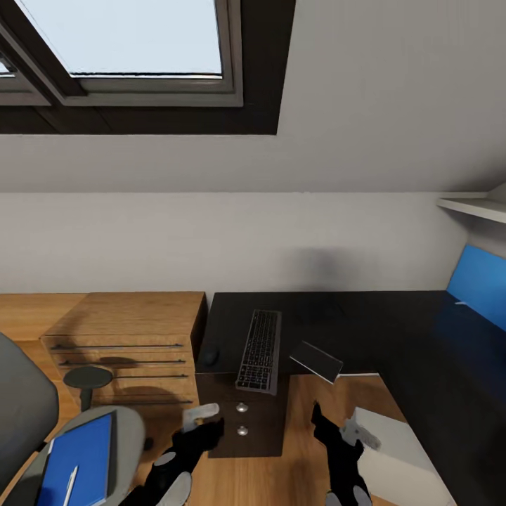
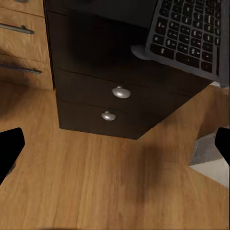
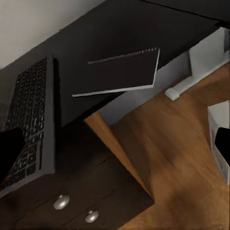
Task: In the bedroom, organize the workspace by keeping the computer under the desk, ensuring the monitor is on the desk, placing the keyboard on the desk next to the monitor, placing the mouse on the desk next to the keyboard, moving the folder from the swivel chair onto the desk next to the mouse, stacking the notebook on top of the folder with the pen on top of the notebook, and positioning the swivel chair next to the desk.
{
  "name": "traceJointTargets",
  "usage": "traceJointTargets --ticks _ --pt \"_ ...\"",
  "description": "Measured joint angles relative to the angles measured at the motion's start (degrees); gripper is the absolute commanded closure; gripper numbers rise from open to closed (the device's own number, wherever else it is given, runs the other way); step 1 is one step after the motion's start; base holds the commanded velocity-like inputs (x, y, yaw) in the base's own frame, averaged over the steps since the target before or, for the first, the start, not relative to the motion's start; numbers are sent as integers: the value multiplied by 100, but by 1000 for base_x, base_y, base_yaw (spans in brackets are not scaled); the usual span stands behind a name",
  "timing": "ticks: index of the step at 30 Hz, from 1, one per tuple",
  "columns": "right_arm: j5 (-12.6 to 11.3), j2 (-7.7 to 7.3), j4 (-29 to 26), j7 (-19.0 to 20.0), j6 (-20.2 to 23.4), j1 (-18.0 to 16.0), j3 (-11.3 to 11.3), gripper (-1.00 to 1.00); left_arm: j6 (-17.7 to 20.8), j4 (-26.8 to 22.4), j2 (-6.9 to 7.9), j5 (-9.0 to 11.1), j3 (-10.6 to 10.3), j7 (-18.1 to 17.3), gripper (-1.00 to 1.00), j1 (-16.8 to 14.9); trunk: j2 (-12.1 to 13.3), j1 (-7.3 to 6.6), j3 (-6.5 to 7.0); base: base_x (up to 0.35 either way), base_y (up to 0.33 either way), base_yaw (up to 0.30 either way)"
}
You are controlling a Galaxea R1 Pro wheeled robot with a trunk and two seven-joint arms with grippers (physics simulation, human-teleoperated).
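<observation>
The keyboard (image 1: 260, 350) lies on the glossy black desk (image 1: 365, 316), its near end hanging over the drawer front. A dark mouse (image 1: 210, 357) sits just left of it. A black notebook (image 1: 316, 360) rests tilted over the desk's inner edge, right of the keyboard (image 3: 31, 120). The grey swivel chair (image 1: 21, 407) stands at lower left with the blue folder (image 1: 77, 464) and a white pen (image 1: 70, 485) on its seat. The pale computer (image 1: 400, 450) stands on the floor at lower right. My left gripper (image 1: 204, 420) and right gripper (image 1: 337, 425) are open, low before the drawers. The monitor is out of view.
A light-wood cabinet (image 1: 126, 344) stands against the desk's left end. Two round silver knobs (image 2: 121, 92) mark the drawers. A blue back panel (image 1: 478, 284) and a white shelf (image 1: 478, 205) are at far right. Wooden floor (image 2: 96, 182) lies under both grippers.
</observation>
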Motion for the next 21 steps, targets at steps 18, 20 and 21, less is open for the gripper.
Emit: traceJointTargets --ticks 18,20,21 --pt "-2725 -262 -246 1735 1249 11 100 -100 488 -350 437 894 -51 1177 -100 0 -724 397 -326 0 0 0" --pt "-2725 -260 -206 1737 1244 11 164 -100 462 -355 440 888 -161 1184 -100 1 -805 441 -362 0 0 0" --pt "-2722 -259 -178 1739 1236 11 212 -100 413 -360 444 885 -251 1188 -100 1 -845 463 -380 0 0 0"
